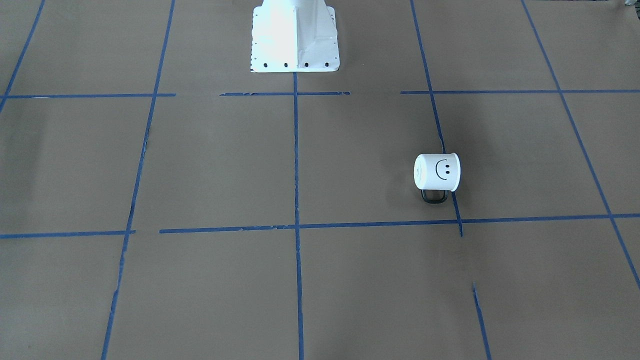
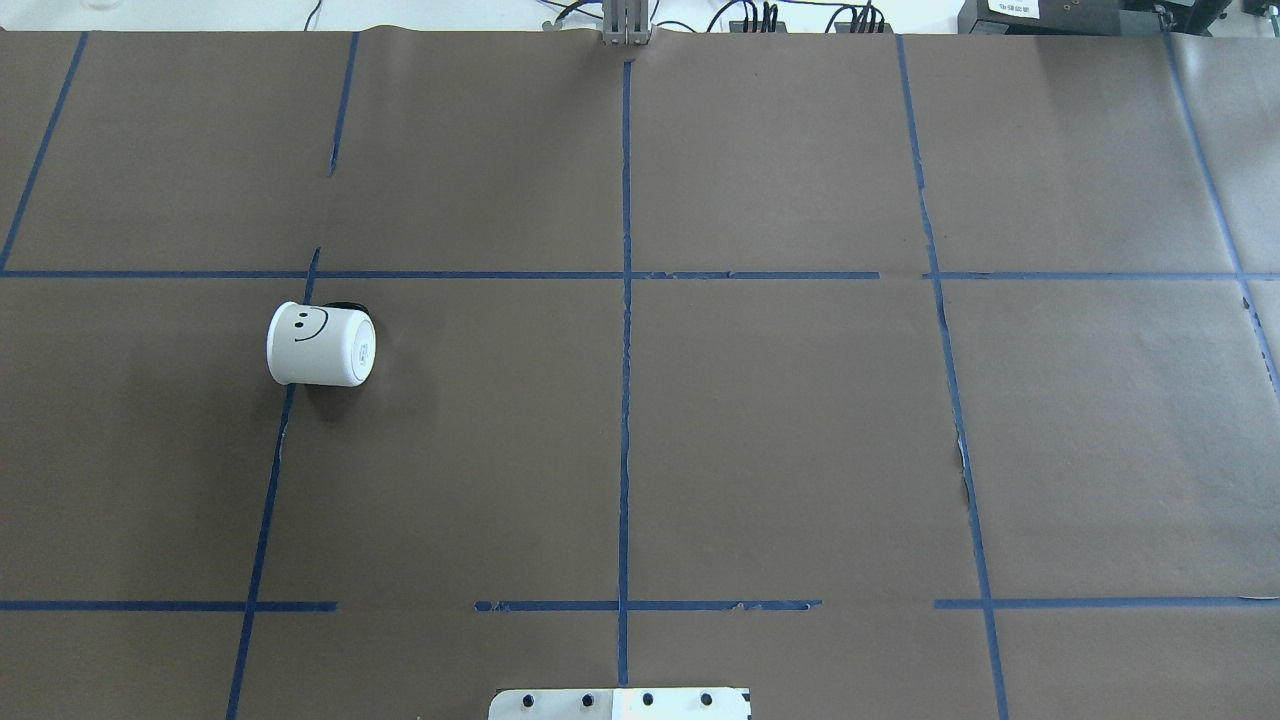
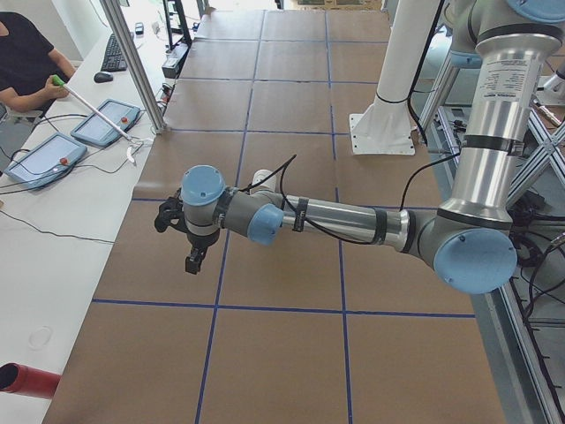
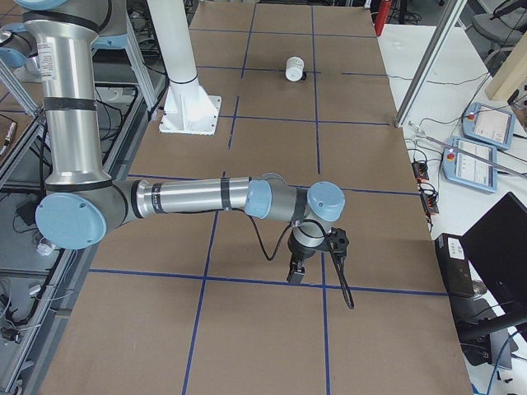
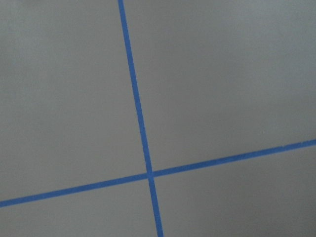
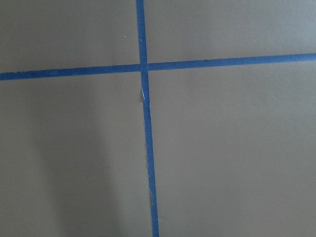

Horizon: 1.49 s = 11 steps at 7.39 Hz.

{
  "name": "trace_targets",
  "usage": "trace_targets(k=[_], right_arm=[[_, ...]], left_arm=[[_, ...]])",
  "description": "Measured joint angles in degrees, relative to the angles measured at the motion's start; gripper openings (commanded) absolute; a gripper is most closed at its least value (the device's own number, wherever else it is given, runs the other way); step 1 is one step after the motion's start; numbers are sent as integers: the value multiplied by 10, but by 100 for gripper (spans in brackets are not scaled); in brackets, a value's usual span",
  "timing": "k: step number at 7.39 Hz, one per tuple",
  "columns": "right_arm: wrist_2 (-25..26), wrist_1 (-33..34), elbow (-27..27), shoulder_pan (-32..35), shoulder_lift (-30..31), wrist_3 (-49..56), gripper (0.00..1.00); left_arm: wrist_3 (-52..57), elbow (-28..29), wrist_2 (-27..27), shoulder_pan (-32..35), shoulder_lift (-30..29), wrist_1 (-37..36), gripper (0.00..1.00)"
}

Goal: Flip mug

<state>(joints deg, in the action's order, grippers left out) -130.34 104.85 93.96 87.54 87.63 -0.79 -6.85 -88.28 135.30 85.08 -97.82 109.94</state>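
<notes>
The white mug (image 1: 436, 171) lies on its side on the brown paper, on the robot's left half of the table, smiley face up. Its black handle (image 1: 434, 196) rests on the side away from the robot. In the overhead view the mug (image 2: 320, 344) has its base toward the table's middle. It also shows far off in the exterior right view (image 4: 294, 68). My left gripper (image 3: 192, 261) shows only in the exterior left view, my right gripper (image 4: 295, 274) only in the exterior right view. Both hang above bare paper, away from the mug. They are both open.
Blue tape lines (image 2: 626, 350) divide the paper into squares. The robot's white base plate (image 1: 295, 35) stands at the table's robot-side edge. A side table with teach pendants (image 3: 44, 159) and a seated person (image 3: 26, 53) lies beyond the far edge, by a metal post (image 3: 132, 62).
</notes>
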Motion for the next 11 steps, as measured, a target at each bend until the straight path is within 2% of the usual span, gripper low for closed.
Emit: trace_targets(k=[2,5,8,9,11], right_arm=[[0,0,0,0,0,0,100],[0,0,0,0,0,0,100],[0,0,0,0,0,0,100],[0,0,0,0,0,0,100],[0,0,0,0,0,0,100]], left_arm=[[-84,46,24,-52,0,141,100],[-259,74,80,-117,-1,264,100],[-334,108,186,-129,-3,292,100],[-373,116,206,-130,-9,303,100],[-434,126,214,-137,-17,351,100]])
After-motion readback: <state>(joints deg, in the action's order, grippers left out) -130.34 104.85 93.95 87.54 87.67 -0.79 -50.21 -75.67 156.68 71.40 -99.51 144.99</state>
